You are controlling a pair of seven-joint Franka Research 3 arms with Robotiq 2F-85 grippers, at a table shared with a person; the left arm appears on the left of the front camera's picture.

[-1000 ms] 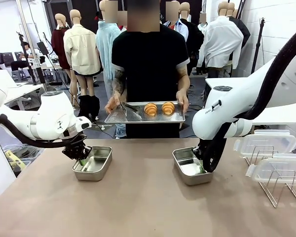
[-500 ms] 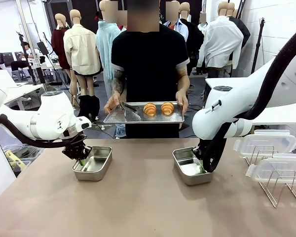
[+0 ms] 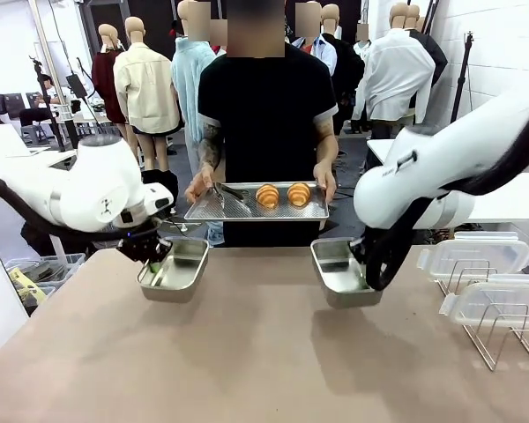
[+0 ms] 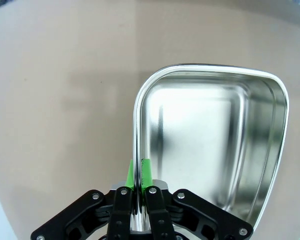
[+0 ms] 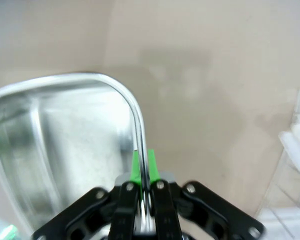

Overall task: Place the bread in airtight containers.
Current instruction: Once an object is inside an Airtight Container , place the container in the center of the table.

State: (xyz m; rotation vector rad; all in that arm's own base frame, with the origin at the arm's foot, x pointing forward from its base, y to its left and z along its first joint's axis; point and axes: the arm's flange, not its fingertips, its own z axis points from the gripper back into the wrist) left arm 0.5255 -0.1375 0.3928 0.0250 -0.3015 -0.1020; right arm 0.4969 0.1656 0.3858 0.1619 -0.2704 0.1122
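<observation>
Two golden croissants, the bread (image 3: 268,195) (image 3: 299,193), lie on a flat metal tray (image 3: 238,209) that a person holds at the table's far side. My left gripper (image 3: 152,261) is shut on the rim of one steel container (image 3: 175,269), lifted above the table. In the left wrist view the green pads (image 4: 145,172) pinch the wall of the container (image 4: 210,135), which holds nothing. My right gripper (image 3: 363,260) is shut on the rim of the other container (image 3: 337,269), also raised. The right wrist view shows its pads (image 5: 136,167) clamped on the wall of the container (image 5: 65,135).
A pair of tongs (image 3: 227,193) rests on the person's tray. Clear lidded plastic lids (image 3: 476,256) sit on a wire rack (image 3: 502,339) at the table's right. The brown tabletop (image 3: 264,352) lies below both pans.
Both arms have lifted their containers off the table and moved them toward the far edge, nearer the person's tray. The tray has stayed about where it was.
</observation>
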